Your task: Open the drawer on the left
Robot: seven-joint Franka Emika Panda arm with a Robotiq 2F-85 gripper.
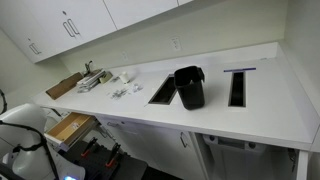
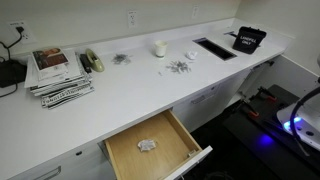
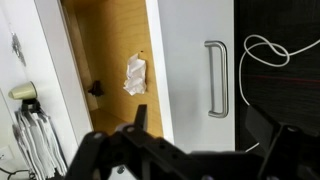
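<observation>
The drawer (image 2: 150,150) stands pulled out below the white counter, with its tan wooden box showing in both exterior views (image 1: 70,127). A crumpled white scrap (image 2: 147,145) lies inside it. In the wrist view I look down on the drawer's tan floor (image 3: 105,50), the scrap (image 3: 135,75), and the white front with its metal bar handle (image 3: 215,78). My gripper (image 3: 208,130) is open and empty. Its black fingers hang apart on either side of the white front, below the handle and not touching it.
On the counter are a black bin (image 1: 189,87), two rectangular cut-outs (image 1: 161,92) (image 1: 237,87), a stack of magazines (image 2: 58,72), a stapler (image 2: 92,61) and a white cup (image 2: 159,47). A white cable (image 3: 265,50) lies on the dark floor beside the drawer front.
</observation>
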